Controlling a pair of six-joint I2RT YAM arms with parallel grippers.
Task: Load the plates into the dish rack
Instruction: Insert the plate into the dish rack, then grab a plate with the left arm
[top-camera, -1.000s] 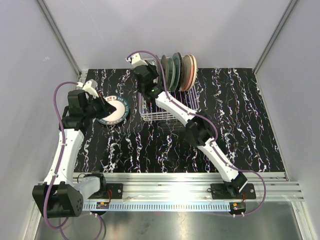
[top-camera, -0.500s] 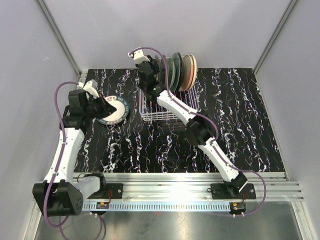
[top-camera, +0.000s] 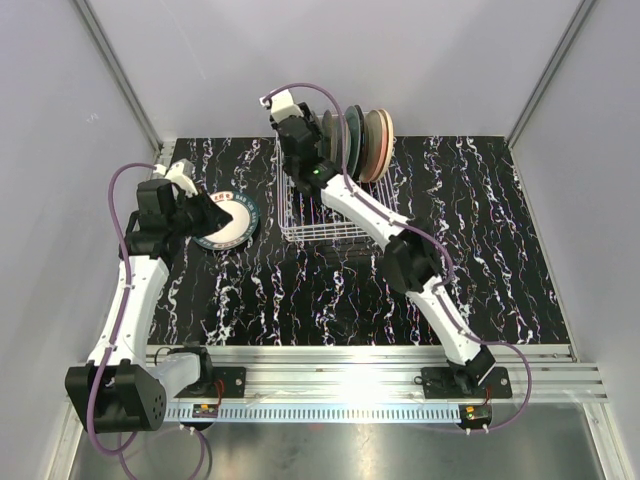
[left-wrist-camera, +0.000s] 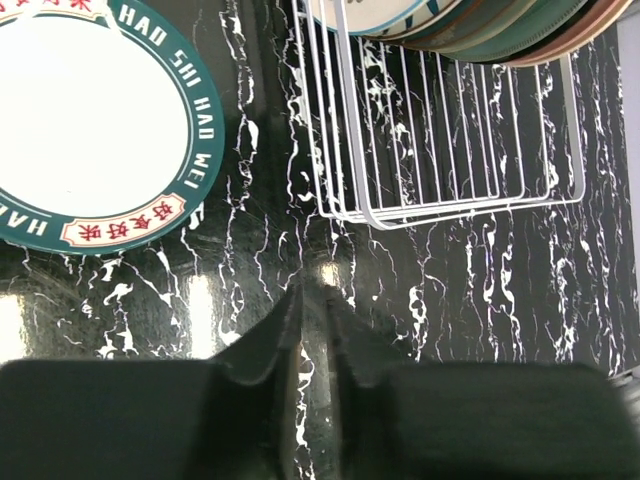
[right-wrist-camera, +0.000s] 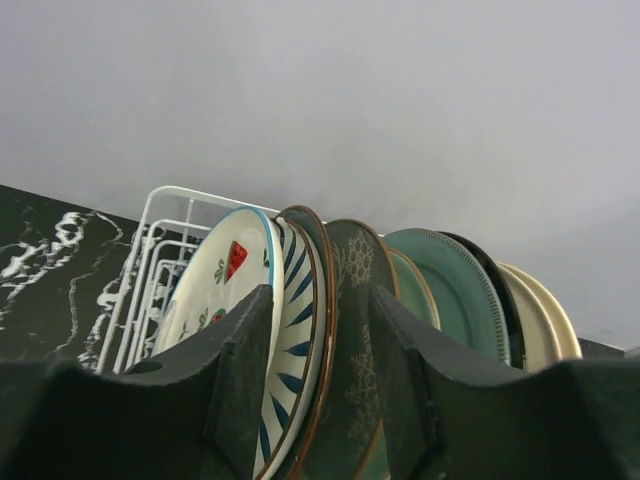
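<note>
Plates (top-camera: 358, 140) line the dish rack (top-camera: 320, 232), upper centre; one green-rimmed plate (top-camera: 232, 222) waits at left. Right gripper (right-wrist-camera: 322, 300) stands half-open over rims; left gripper (left-wrist-camera: 315, 295), barely parted, holds nothing.

Overall light: the top view is bright and even, lit diffusely from above; the pale walls (top-camera: 300, 60) carry no hard shadow.
Shadows: faint and soft-edged under the arms on the black tabletop (top-camera: 480, 220).
Glare: a white bloom on the metal rail (top-camera: 345, 385) at bottom centre of the top view; two reflected patches on the glossy tabletop, lower left to centre of the left wrist view.
Overexposure: the white-centred plate (left-wrist-camera: 90, 110) is blown out at upper left.
Focus, left wrist: the left gripper (left-wrist-camera: 316, 300) is dark and soft along the bottom; the dish rack (left-wrist-camera: 440, 150) wires are crisp.
Focus, right wrist: the right gripper (right-wrist-camera: 320, 295) is blurred and underlit in the foreground; the racked plates (right-wrist-camera: 440, 290) are fairly sharp; the backdrop is a dimmer grey.
</note>
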